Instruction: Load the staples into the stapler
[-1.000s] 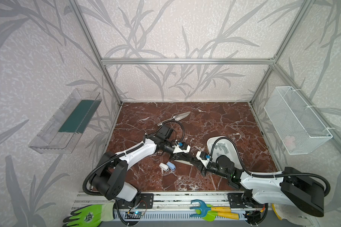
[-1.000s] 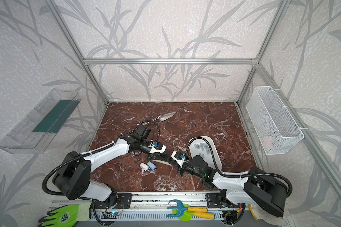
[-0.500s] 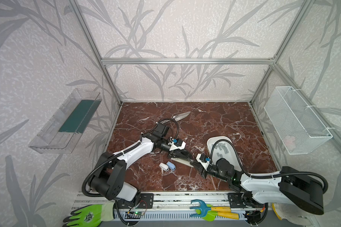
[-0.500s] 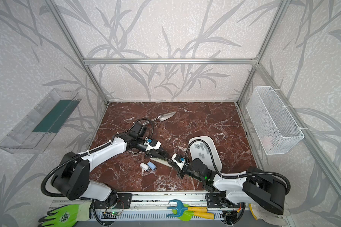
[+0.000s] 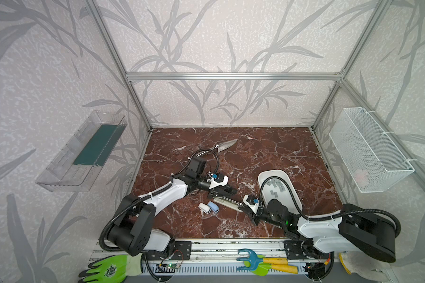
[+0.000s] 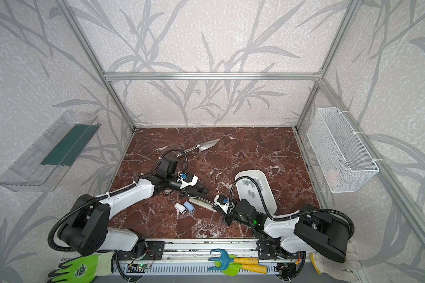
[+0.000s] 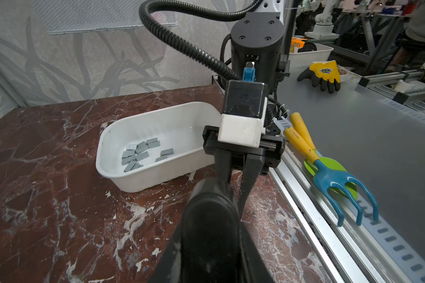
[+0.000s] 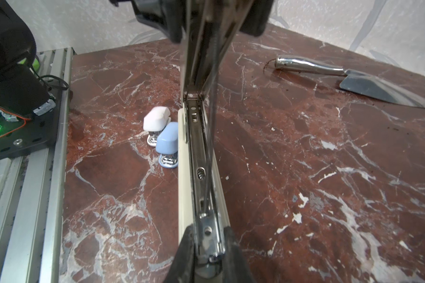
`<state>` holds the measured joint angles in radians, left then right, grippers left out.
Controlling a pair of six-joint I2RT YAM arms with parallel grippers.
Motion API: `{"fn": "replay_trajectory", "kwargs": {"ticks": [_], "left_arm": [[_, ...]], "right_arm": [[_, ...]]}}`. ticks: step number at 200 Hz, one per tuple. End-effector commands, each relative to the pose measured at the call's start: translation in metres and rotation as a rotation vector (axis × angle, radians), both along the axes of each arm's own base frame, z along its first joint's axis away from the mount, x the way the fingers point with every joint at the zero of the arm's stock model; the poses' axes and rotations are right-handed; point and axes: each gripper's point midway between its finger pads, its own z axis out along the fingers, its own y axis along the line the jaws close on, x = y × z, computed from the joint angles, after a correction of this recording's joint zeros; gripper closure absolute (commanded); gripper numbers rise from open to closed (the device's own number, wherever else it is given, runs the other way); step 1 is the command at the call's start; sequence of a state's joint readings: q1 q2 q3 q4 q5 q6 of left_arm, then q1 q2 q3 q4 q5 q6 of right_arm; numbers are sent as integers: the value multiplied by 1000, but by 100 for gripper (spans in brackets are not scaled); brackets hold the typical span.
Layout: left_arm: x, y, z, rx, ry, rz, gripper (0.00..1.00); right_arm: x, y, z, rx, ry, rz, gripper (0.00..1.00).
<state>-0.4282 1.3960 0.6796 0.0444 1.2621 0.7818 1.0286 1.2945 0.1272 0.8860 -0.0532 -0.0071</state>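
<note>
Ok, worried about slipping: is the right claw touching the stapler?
Touching: right wrist view shows the right claw clamped on the stapler, squeezing its metal rail.

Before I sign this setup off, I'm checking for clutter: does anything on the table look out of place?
Nothing spilled: the staples lie inside the white tray. The odd one is a metal trowel lying at the back of the table, unrelated to stapling. Two mini staplers crowd the open stapler.

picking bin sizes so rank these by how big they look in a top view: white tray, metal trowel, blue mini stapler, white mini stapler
1. white tray
2. metal trowel
3. blue mini stapler and white mini stapler: they look alike in size, so no ranking between them
</note>
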Motion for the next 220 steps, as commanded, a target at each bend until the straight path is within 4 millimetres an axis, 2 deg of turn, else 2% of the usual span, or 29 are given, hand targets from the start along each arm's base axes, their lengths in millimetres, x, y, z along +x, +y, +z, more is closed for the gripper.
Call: {"fn": "replay_trajectory", "kwargs": {"ticks": [1, 55, 58, 106, 149, 185, 220], "left_arm": [[72, 8, 52, -71, -290, 294, 90], [95, 17, 56, -115, -336, 467, 69], [96, 17, 56, -115, -335, 476, 68], [121, 30, 57, -145, -333, 655, 63], [137, 33, 51, -156, -292, 725, 60], [151, 38, 37, -120, -287, 790, 60], [164, 46, 15, -44, -293, 850, 59]], "right_arm": [[-24, -6, -19, -56, 53, 66, 100], [-32, -4, 4, -2, 7, 54, 100], [-33, -6, 0, -20, 17, 53, 100], [-33, -14, 3, -21, 2, 7, 100], [-32, -19, 6, -4, -3, -14, 100], [-28, -27, 5, -4, -9, -53, 100], [-24, -35, 1, -14, -9, -94, 100]]}}
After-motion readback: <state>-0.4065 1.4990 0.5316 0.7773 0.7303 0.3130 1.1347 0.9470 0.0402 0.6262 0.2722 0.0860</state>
